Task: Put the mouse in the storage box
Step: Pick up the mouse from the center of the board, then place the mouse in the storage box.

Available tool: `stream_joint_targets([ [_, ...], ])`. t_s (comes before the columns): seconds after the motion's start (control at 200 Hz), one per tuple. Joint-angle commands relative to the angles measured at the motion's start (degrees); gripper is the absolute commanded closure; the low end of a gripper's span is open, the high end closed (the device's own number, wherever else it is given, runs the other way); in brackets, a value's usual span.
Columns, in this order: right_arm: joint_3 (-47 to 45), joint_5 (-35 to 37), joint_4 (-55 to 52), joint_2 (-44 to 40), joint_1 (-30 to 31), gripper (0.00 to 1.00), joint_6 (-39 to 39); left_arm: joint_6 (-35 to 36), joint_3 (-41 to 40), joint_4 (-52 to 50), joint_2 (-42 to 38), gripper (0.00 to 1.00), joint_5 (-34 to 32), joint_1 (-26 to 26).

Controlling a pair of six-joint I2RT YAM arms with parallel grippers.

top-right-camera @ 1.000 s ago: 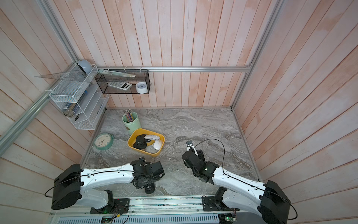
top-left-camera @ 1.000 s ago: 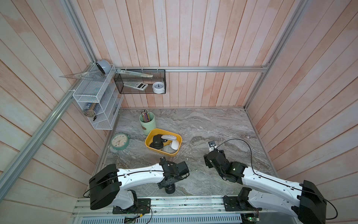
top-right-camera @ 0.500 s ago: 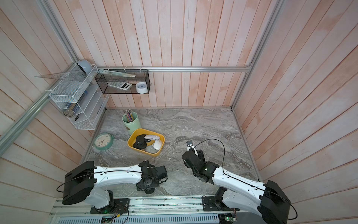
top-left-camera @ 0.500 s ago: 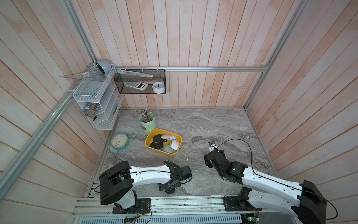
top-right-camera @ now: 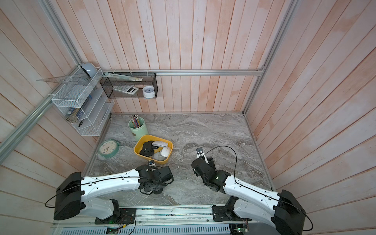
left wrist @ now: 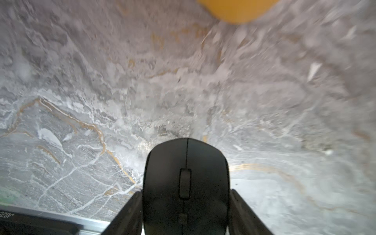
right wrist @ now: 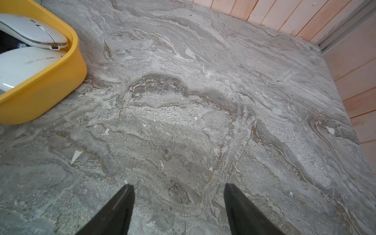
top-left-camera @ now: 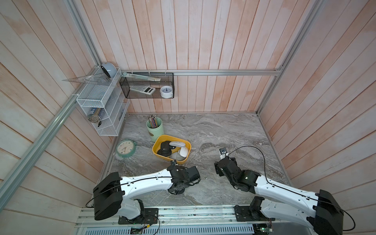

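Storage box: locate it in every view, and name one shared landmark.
In a top view: storage box left of table centre, beside green cup.
In a top view: same place.
Left wrist: blurred yellow beyond black mouse.
Right wrist: box corner, white mice inside.
Shared landmark: marble tabletop.

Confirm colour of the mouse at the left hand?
Black mouse; clearest in the left wrist view.
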Motion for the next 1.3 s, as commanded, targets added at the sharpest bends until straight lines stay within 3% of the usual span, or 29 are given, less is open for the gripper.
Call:
stream_joint_targets([
  [0.0, -0.9, 1.0, 0.9, -1.0, -0.2, 0.25, 0.6, 4.5, 1.8, -2.2, -3.8, 0.46, -3.6, 5.2],
  [0.185, -1.2, 1.3, 0.9, -1.5, -0.3, 0.25, 0.7, 13.7, 8.0, -2.7, -4.2, 0.47, -1.6, 16.2],
  [0.515, -1.4, 1.4, 1.3, -1.5, -0.3, 0.25, 0.8, 24.0, 17.8, 0.3, 6.5, 0.47, 2.7, 27.9],
  [0.885, -2.1, 1.7, 2.3, -2.4, -0.3, 0.24, 0.5, 26.5, 22.1, 5.9, 18.2, 0.46, 5.5, 31.2],
  [1.04, -2.7, 1.5, 3.1, -3.3, -0.3, 0.24, 0.4, 27.0, 21.8, 8.8, 19.7, 0.28, 5.3, 32.0],
  [1.295, -3.5, 1.0, 3.4, -4.6, -0.3, 0.24, 0.7, 27.8, 20.0, 12.9, 18.1, 0.16, 5.3, 32.7],
])
